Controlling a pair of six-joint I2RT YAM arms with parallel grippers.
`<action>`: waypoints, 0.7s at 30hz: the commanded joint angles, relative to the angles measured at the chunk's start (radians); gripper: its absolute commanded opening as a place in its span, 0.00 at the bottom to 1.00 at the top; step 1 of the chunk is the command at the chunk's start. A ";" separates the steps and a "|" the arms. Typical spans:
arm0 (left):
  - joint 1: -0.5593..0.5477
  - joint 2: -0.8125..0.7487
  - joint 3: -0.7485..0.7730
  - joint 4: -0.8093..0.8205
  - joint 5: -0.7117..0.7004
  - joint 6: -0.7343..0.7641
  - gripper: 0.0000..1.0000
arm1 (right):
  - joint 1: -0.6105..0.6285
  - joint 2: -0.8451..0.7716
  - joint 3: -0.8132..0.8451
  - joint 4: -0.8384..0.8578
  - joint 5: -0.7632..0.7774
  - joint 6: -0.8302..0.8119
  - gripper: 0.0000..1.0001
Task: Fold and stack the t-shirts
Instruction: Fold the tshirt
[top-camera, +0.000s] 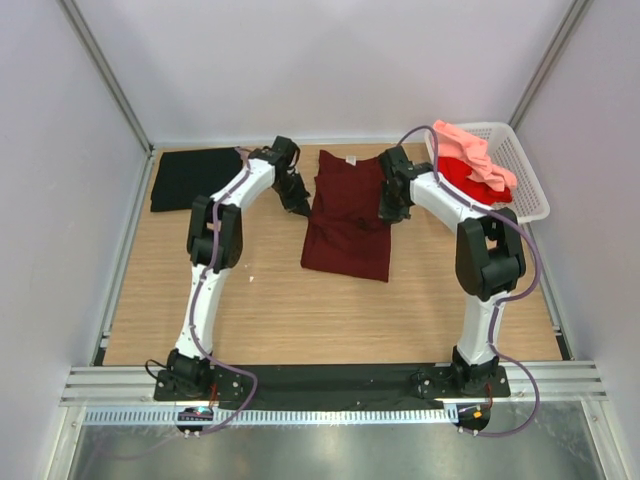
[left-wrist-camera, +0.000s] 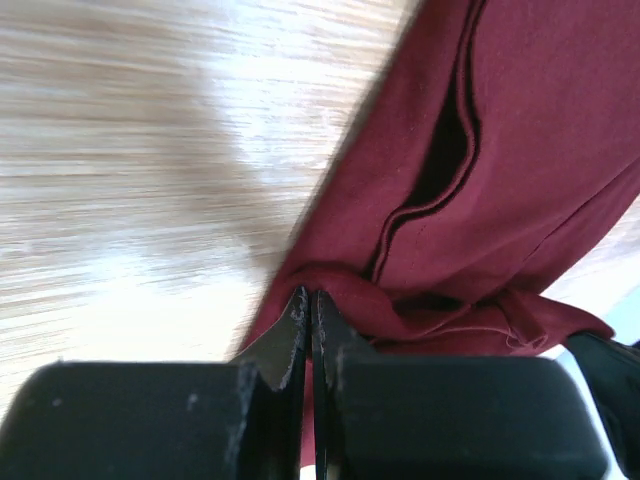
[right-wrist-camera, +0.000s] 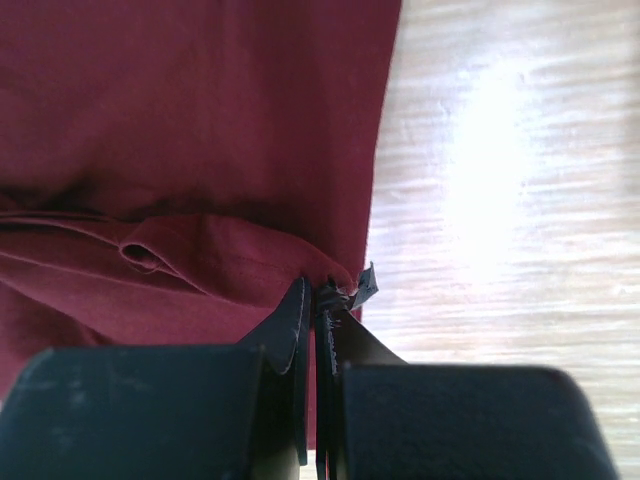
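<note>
A dark maroon t-shirt (top-camera: 345, 225) lies partly folded in the middle of the table, its small white neck label at the far end. My left gripper (top-camera: 299, 206) is at the shirt's left edge and my right gripper (top-camera: 390, 212) at its right edge. In the left wrist view the gripper (left-wrist-camera: 312, 296) is shut on a bunched fold of the maroon cloth (left-wrist-camera: 520, 120). The right wrist view shows that gripper (right-wrist-camera: 322, 292) shut on the hem of the maroon cloth (right-wrist-camera: 200, 120). A black t-shirt (top-camera: 195, 178) lies folded flat at the far left.
A white lattice basket (top-camera: 522, 172) stands at the far right, holding a bright red t-shirt (top-camera: 463, 182) with a salmon pink t-shirt (top-camera: 478, 155) draped over it. Bare wooden table (top-camera: 260, 310) stretches in front of the maroon shirt. Grey walls enclose three sides.
</note>
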 joint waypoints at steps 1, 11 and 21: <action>0.016 -0.015 0.067 0.026 0.023 0.003 0.00 | -0.017 -0.005 0.063 0.059 -0.016 -0.023 0.01; 0.032 -0.011 0.101 0.118 0.097 -0.011 0.07 | -0.052 0.087 0.152 0.059 -0.033 -0.026 0.08; 0.073 -0.297 -0.112 0.147 -0.053 0.084 0.41 | -0.077 0.000 0.198 0.005 -0.102 -0.022 0.49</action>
